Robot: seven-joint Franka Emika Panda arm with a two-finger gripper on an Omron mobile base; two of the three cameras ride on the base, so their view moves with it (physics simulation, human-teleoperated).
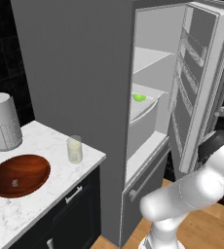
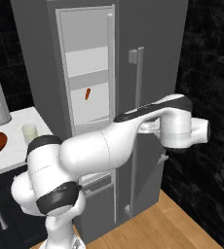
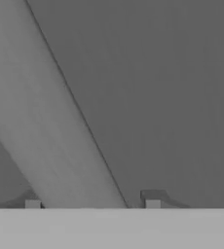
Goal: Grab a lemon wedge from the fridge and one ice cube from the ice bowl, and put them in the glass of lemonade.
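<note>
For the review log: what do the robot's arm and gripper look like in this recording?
A smooth, glossy white arm of rounded, tube-like segments, with dark grey to black bands at the joints and a black end cap on the wrist section. No cables or markings visible. In the hand view the gripper shows two small, square grey fingertips.

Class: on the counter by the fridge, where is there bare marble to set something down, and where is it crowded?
Bare counter in front of the bowl and right of the glass. Crowded at the back, towel roll beside bowl.
</note>
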